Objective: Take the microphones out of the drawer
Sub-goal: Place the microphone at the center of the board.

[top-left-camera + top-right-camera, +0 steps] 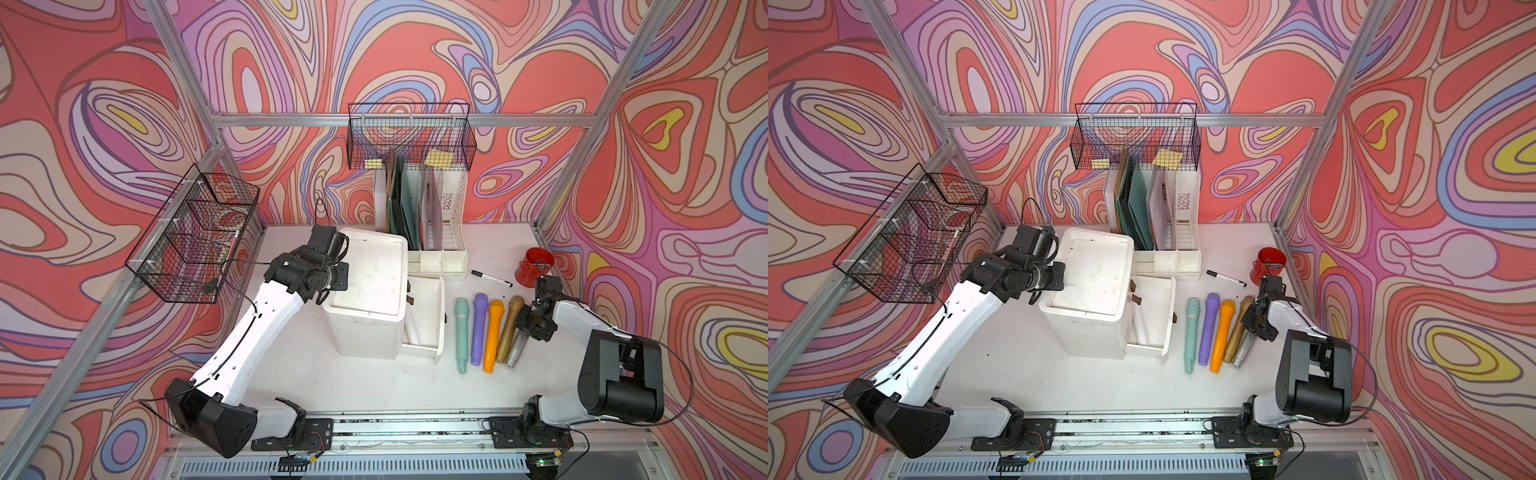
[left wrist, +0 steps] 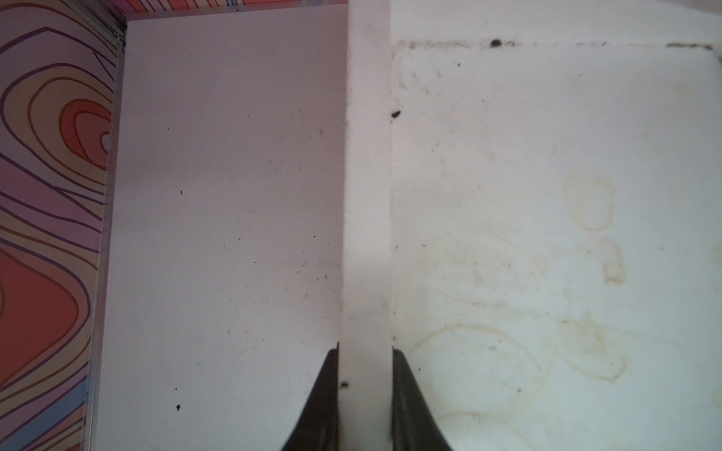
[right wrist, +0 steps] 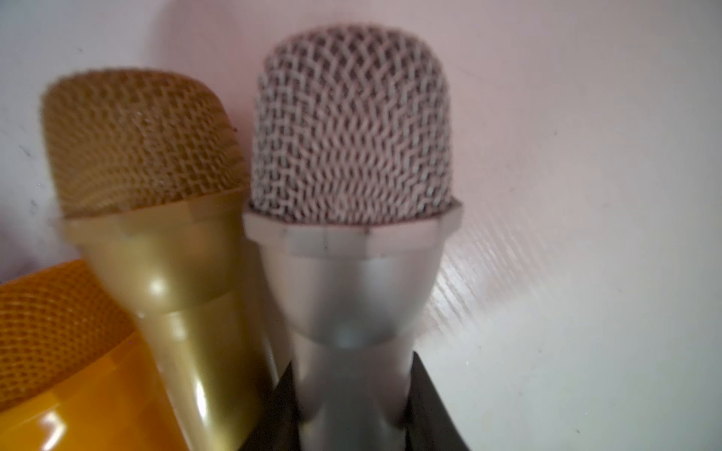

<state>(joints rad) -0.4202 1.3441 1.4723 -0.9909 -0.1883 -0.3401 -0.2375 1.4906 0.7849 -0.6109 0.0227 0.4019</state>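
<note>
The white drawer unit (image 1: 370,299) stands mid-table with its low drawer (image 1: 439,320) pulled open toward the right. My left gripper (image 2: 365,349) is shut on the unit's raised top rim at its left side (image 1: 337,279). To the right of the drawer a row of microphones lies on the table: teal (image 1: 461,332), purple (image 1: 478,328), orange (image 1: 493,332), gold (image 1: 510,328). A silver microphone (image 3: 351,156) is at the row's right end, against the gold one. My right gripper (image 3: 353,361) is shut on its neck just below the mesh head, seen in both top views (image 1: 525,328) (image 1: 1254,322).
A black marker (image 1: 491,279) and a red bucket (image 1: 534,266) lie behind my right arm. A white file organiser (image 1: 424,216) stands at the back. Wire baskets hang on the back wall (image 1: 409,137) and the left wall (image 1: 195,232).
</note>
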